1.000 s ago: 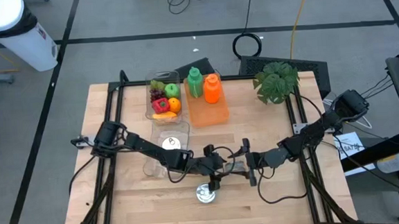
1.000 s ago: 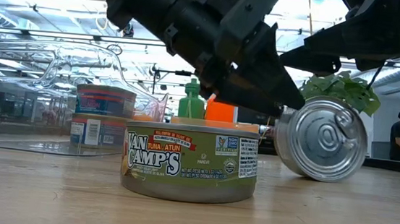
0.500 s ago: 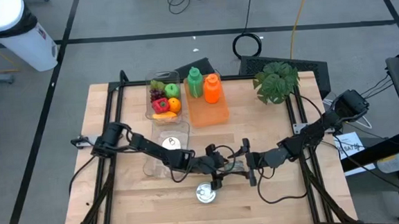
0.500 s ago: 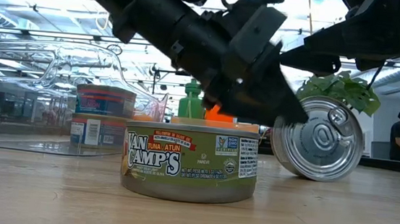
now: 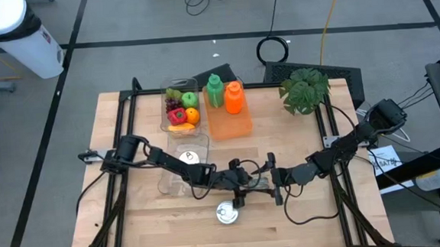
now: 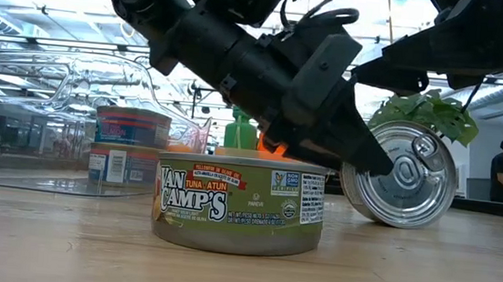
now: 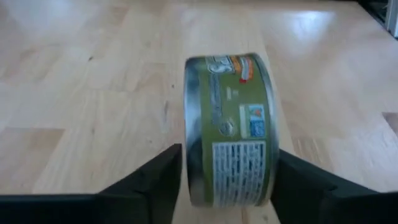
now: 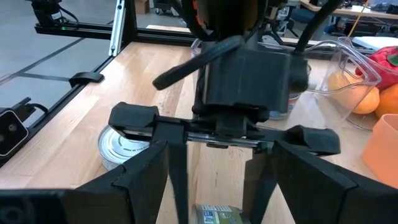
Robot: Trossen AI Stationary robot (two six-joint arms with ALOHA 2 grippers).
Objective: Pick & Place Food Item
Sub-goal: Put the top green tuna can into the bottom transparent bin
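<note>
Left claw point(image 7: 227, 186) half open, straddling tipped can point(image 7: 228, 127), not yet gripping; should be centering, squeezing rims. Right claw point(image 8: 217, 186) open, empty, facing it.

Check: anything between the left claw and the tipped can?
Nothing visible. The tipped can already sits between the left claw fingers. The right claw is close by on the can's far side, not in the gap.

My two arms are dark, jointed links; thin black cables loop along both at frame centre; my left gripper point(image 7: 227, 186) has blocky matte-black fingers; my right gripper point(image 8: 217, 186) has broad black fingers, lower frame.
</note>
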